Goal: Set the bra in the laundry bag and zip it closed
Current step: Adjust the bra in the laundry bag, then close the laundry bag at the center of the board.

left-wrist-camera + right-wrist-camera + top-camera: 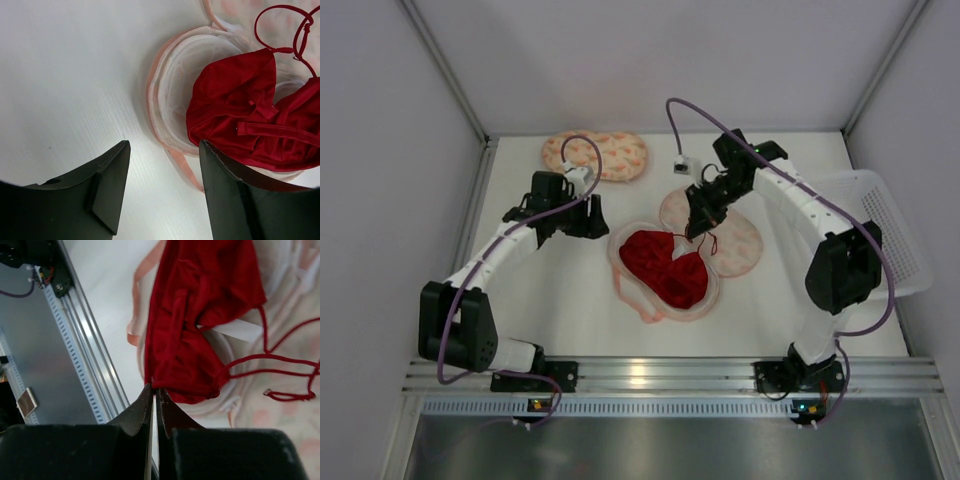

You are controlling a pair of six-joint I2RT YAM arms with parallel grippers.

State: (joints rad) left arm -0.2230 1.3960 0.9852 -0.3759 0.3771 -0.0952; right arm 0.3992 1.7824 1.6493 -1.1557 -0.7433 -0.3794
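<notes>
The laundry bag (738, 248) lies open in the middle of the table, its pale inside facing up. The red bra (665, 262) lies inside its near half, thin straps trailing onto the speckled lid. My right gripper (696, 228) is at the bra's far edge. In the right wrist view the jaws (155, 387) are shut and empty above the bra (200, 300). My left gripper (592, 216) is open and empty, just left of the bag. The left wrist view shows the bag's rim (167, 85) and the bra (240, 115) beyond the open gripper (164, 145).
An identical speckled pouch (595, 155) lies shut at the back left. A white mesh basket (885, 230) stands at the right edge. The metal rail (650, 375) runs along the near edge. Walls close in the table on three sides.
</notes>
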